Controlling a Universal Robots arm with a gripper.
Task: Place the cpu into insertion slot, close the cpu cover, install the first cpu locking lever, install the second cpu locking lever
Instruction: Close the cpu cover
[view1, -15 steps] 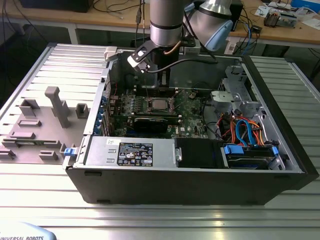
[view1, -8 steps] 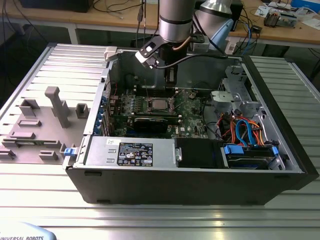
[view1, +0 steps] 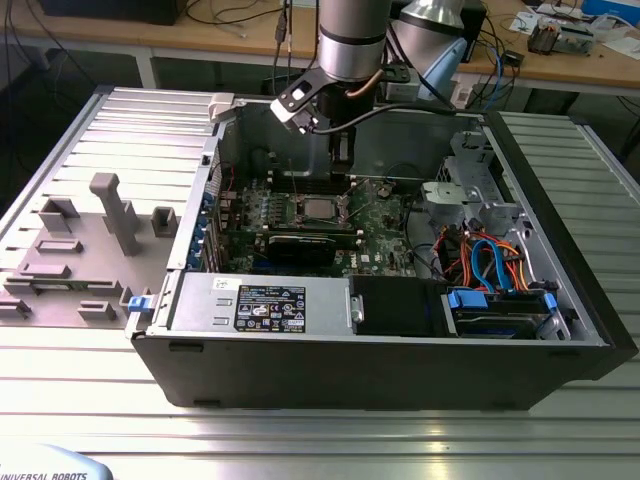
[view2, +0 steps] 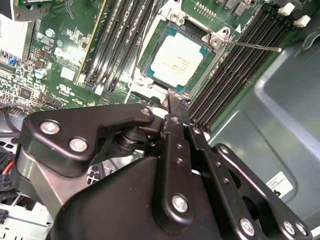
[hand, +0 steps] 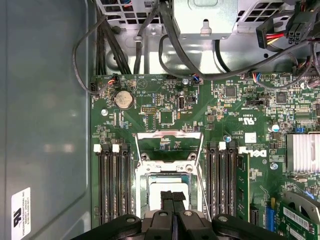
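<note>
The cpu, a silvery square chip, lies flat inside the insertion slot on the green board; it also shows in the exterior view and the first wrist view. The cpu cover, a silver frame with a cut-out, stands swung open beyond the slot. A thin locking lever sticks out unlatched beside the slot. My gripper hangs just over the slot's near edge, its black fingers pressed together and holding nothing. Its tip sits above the slot's rim, and it hangs above the slot in the exterior view.
Black memory slots flank the socket on both sides. A black card lies in front of it, cables fill the exterior view's right, and the case wall is close by. A grey fixture sits outside the case.
</note>
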